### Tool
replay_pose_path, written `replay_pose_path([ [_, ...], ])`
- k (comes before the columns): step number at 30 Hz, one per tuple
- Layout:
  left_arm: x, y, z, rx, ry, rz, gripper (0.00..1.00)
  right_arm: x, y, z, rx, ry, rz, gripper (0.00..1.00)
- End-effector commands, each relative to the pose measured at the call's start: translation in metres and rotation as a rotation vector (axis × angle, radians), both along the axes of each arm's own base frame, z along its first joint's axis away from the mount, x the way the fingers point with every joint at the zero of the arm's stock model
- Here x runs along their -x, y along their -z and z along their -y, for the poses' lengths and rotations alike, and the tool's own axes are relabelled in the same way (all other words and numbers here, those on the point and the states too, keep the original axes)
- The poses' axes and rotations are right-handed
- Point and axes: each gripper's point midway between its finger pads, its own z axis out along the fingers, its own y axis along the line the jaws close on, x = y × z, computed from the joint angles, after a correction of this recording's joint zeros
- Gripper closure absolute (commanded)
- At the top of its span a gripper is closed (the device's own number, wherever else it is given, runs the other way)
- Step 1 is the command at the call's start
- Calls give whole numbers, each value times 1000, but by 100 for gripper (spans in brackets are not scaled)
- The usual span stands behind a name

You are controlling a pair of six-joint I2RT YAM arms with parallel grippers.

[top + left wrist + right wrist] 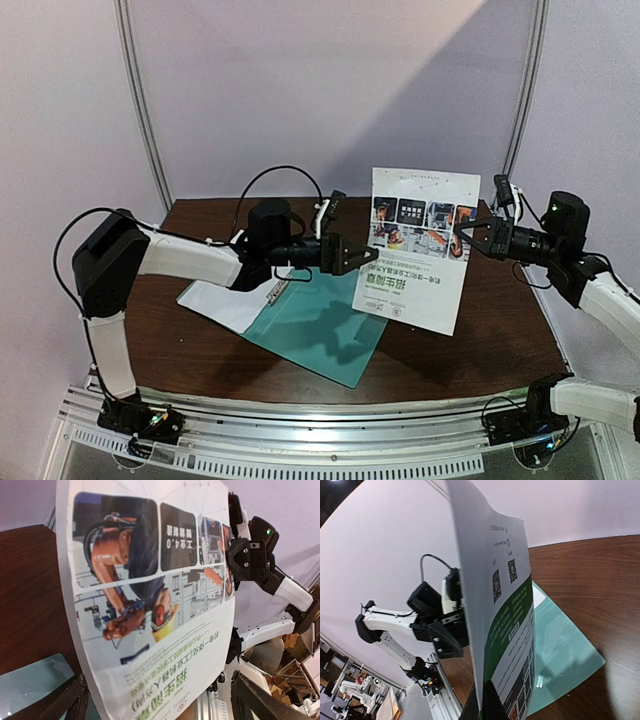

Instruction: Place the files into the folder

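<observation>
One dark wooden table (480,340) carries everything, with two robot arms reaching over it from the near edge. The teal folder (320,335) lies flat near the table's middle, set at a slant. The colour sheet (420,270) is off the table, held upright in the air above the folder's right side, with photos at its top and green lettering below. A white sheet (215,300) lies flat against the folder's left edge, partly under the left arm. The right gripper (465,232) is pinched closed on the colour sheet's right edge. The left gripper (345,253) is spread wide at the sheet's left edge, the paper between its fingers (65,700) and not gripped. A small clip (276,290) sits on the folder's left edge.
</observation>
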Motion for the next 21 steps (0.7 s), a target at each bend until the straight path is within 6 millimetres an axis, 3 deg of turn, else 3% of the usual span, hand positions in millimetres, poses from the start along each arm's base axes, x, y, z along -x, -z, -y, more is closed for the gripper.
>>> replay_pose_path([
  [1,-14,4,0,48,21,-16,1,8,-34,-11,-56,-73,80,100],
  [7,-21,6,-4,55,28,-15,0,14,-44,-16,-85,-113,95,100],
  [12,-3,-7,-1,163,176,-36,6,17,-47,-21,-102,-140,99,100],
  [17,10,-22,-4,262,252,-33,27,18,-48,-27,-129,-161,114,100],
  [21,12,-24,-6,277,258,-37,60,15,-47,-31,-139,-168,107,100],
])
